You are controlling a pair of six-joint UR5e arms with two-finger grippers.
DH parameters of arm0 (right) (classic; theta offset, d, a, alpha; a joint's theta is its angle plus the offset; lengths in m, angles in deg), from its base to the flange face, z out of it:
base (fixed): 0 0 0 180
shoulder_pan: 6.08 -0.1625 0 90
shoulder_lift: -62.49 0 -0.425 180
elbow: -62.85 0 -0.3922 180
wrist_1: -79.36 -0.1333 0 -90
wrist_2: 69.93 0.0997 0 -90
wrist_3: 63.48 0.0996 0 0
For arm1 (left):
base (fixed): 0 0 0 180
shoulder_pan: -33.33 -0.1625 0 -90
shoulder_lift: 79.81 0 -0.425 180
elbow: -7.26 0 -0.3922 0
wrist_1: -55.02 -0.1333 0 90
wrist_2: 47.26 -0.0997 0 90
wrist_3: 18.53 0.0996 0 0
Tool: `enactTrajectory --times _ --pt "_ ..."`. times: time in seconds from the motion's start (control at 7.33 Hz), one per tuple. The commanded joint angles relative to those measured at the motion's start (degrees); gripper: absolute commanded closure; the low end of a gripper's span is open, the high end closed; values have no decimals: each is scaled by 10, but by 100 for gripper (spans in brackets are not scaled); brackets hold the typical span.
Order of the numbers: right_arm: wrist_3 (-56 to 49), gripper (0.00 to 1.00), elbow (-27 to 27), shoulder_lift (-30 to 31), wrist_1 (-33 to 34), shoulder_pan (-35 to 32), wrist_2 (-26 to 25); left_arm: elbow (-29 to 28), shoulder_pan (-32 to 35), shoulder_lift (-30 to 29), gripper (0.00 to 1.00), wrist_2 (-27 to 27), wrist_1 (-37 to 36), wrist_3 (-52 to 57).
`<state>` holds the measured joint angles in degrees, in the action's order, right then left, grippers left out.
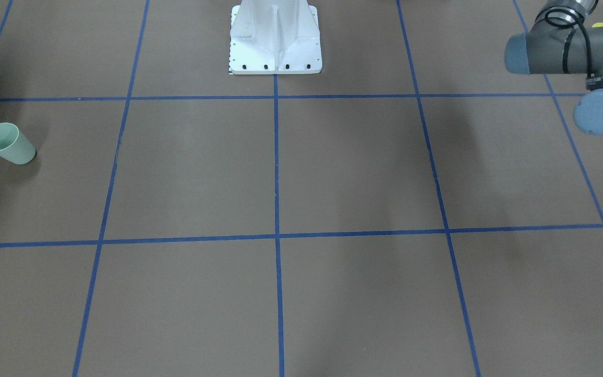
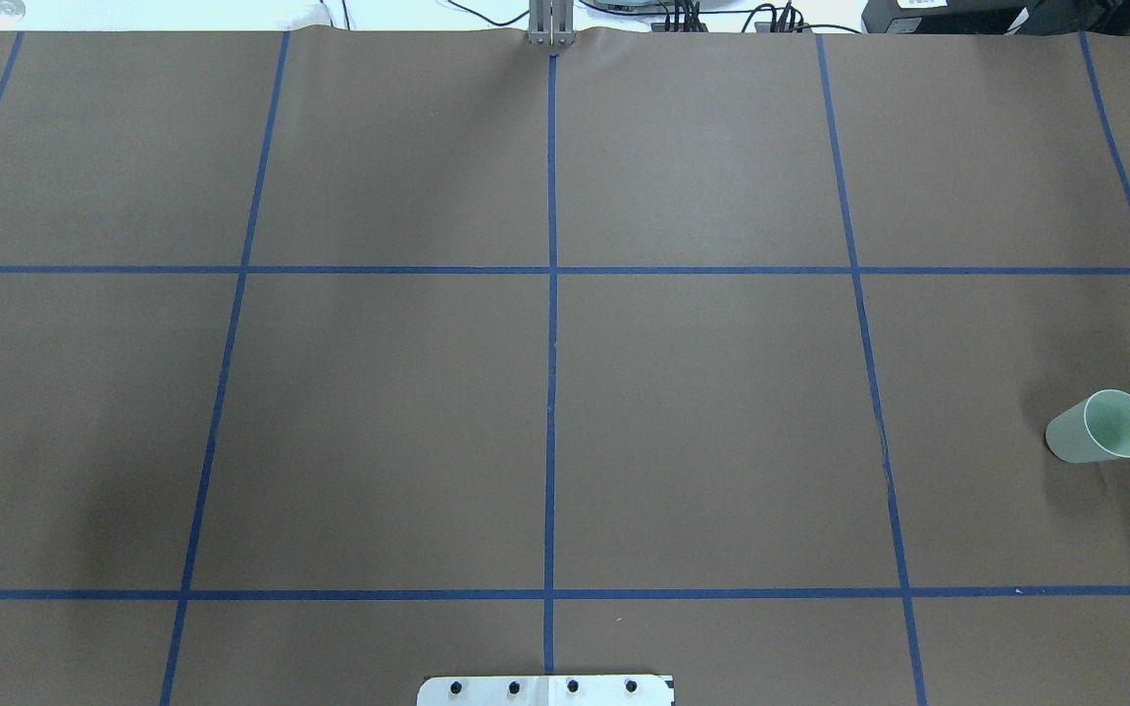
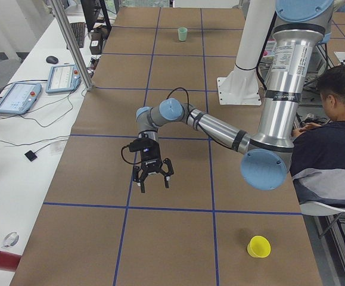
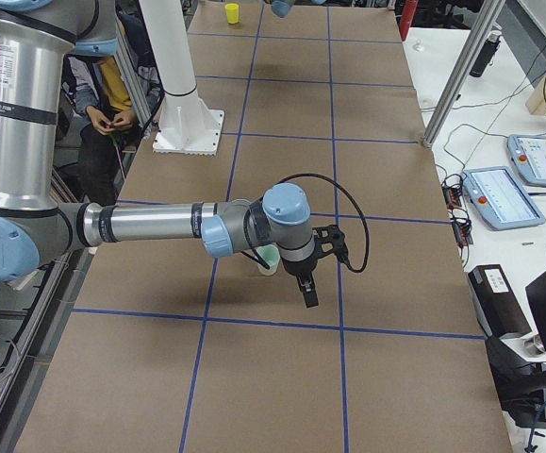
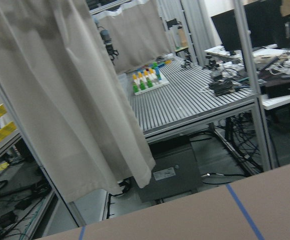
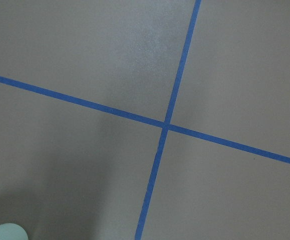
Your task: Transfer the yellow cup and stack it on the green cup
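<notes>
Awaiting pickup, left end of table [image 3: 71, 179]: yellow cup [image 3: 258, 246], likely light, stiff, slick; pinch rim. Left gripper [image 3: 154, 182], right gripper [image 4: 307, 291]: wide open.

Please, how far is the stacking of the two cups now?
Done: nothing yet. The yellow cup stands alone near the table's left end, the green cup near the right end. In hand: nothing; the left claw hangs over bare table, apart from the yellow cup. Left: grasp, carry, stack.

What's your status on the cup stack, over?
Left gripper and right gripper both off the cups, wide open. Yellow cup upright at the left end, green cup upright at the right end, unstacked. Right gripper hangs near green cup.
</notes>
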<state>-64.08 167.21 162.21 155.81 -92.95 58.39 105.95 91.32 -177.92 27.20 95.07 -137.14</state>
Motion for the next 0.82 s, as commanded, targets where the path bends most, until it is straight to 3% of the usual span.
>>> enactTrajectory --times 0.0,0.68 --pt "2 0 0 -1 -13 0 0 -86 -12 4 0 61 -47 -82" --pt "1 0 -2 -1 -29 1 0 -131 -45 35 0 219 -65 -215"
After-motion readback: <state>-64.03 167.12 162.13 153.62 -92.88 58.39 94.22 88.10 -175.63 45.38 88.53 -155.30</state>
